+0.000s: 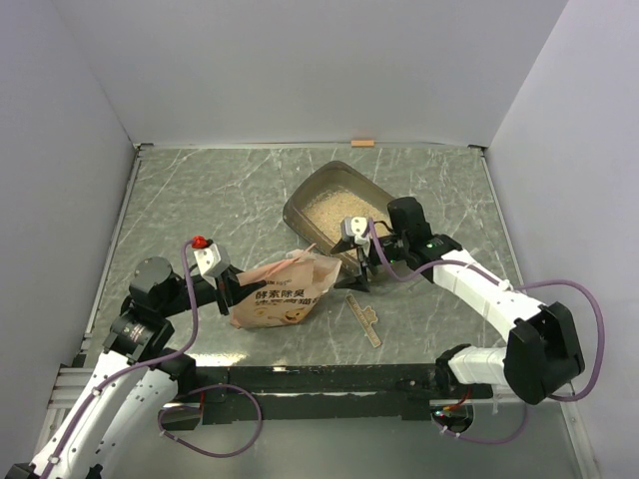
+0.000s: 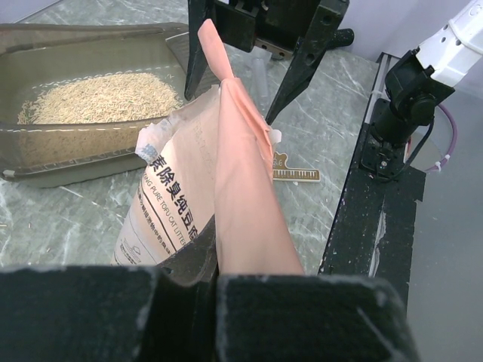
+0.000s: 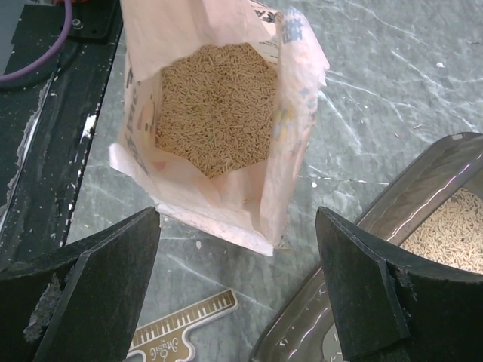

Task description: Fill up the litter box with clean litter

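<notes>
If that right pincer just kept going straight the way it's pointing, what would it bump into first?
The right pincer would most likely meet the open mouth of the orange bag, framed between its spread jaws, then the litter inside. Depth is unclear.

A robotics lab cell: plain white partition walls (image 1: 300, 70) enclose a grey marbled table (image 1: 210, 200) carrying two cabled robot arms (image 1: 479, 289).

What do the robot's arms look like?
The left arm and right arm are white tubes with chunky black joints. Purple cables loop along them. The left gripper and right gripper have black wedge-shaped fingers. A red knob sits by the left wrist.
</notes>
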Controlling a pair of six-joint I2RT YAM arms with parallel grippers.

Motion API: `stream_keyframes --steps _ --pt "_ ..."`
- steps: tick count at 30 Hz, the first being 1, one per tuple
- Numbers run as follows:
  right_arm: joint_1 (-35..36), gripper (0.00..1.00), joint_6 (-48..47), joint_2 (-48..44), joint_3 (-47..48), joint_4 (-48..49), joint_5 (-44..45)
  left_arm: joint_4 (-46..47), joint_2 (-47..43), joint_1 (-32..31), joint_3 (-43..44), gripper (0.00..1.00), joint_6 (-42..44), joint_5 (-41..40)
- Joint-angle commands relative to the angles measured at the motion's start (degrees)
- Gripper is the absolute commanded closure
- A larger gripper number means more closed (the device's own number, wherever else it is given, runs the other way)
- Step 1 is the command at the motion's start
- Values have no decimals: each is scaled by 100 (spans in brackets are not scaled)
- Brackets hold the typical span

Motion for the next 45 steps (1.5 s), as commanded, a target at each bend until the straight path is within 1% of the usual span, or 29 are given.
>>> stream_keyframes --steps 1,5,8,11,14,15,17,18,19,22,23,25,26,27,29,30,31,32,33,35,36,37,38,40,41,42,44,45 --pt "-51 11 -176 180 245 489 -588 263 -57 -28 115 99 -126 68" --pt "-59 13 62 391 183 876 -878 245 -40 -28 124 99 -117 51" --pt "-51 16 387 479 60 1341 -1054 254 -48 -28 106 99 -117 42" --pt "-33 21 607 566 25 1746 -1151 245 -31 -28 115 99 -117 33" --pt "-24 35 748 663 25 1844 -1274 236 -22 -37 124 99 -126 7" --pt "-7 43 722 698 33 1792 -1326 228 -31 -29 124 99 -117 -2" --pt "11 51 626 812 112 1625 -1371 236 -40 -37 124 99 -117 -46" --pt "37 57 538 847 130 1441 -1406 236 -48 -29 115 99 -117 -63" --pt "37 58 520 935 148 1405 -1424 236 -57 -28 124 99 -109 -81" --pt "90 72 581 997 43 1562 -1450 219 -84 -37 124 99 -117 -160" --pt "81 86 651 997 8 1667 -1415 219 -92 -29 124 99 -117 -230" --pt "99 100 949 945 -142 2071 -1389 201 -101 -28 124 99 -126 -318" --pt "99 100 1055 910 -186 2186 -1362 210 -110 -28 124 99 -126 -440" --pt "99 100 1308 805 -325 2500 -1319 219 -119 -28 124 99 -152 -537" --pt "108 100 1573 612 -537 2914 -1065 324 -171 -28 115 99 -187 -783" --pt "108 100 1879 332 -773 3116 -907 411 -180 -28 97 99 -240 -819" --pt "108 100 1960 155 -862 3284 -592 490 -163 -28 89 99 -275 -837" --pt "116 100 2022 -29 -950 3311 -450 648 -128 -28 89 99 -302 -811" --pt "116 100 2136 -431 -1073 3303 -257 693 -75 -28 141 99 -345 -741" --pt "116 100 2181 -873 -1135 3014 225 754 144 -28 246 99 -390 -705" --pt "116 100 2181 -1310 -1162 2865 350 807 223 -28 360 99 -372 -531" --pt "134 100 2163 -1532 -1162 2463 508 877 389 -28 413 99 -364 -442" --pt "125 100 2154 -1969 -1144 2250 762 1148 461 -28 483 99 -398 -355" --pt "134 100 2215 -2393 -1118 1977 1001 1588 749 -29 528 99 -609 49" --pt "143 100 2303 -2752 -1109 1645 1141 1807 882 -28 554 99 -653 233" --pt "152 100 2321 -2921 -1083 1476 1186 2097 1022 -28 607 99 -793 322" --pt "169 100 2409 -3368 -1100 1055 1300 2362 1418 -28 616 99 -847 542" --pt "178 100 2444 -3484 -1213 975 1344 2677 1541 -28 572 99 -986 673"
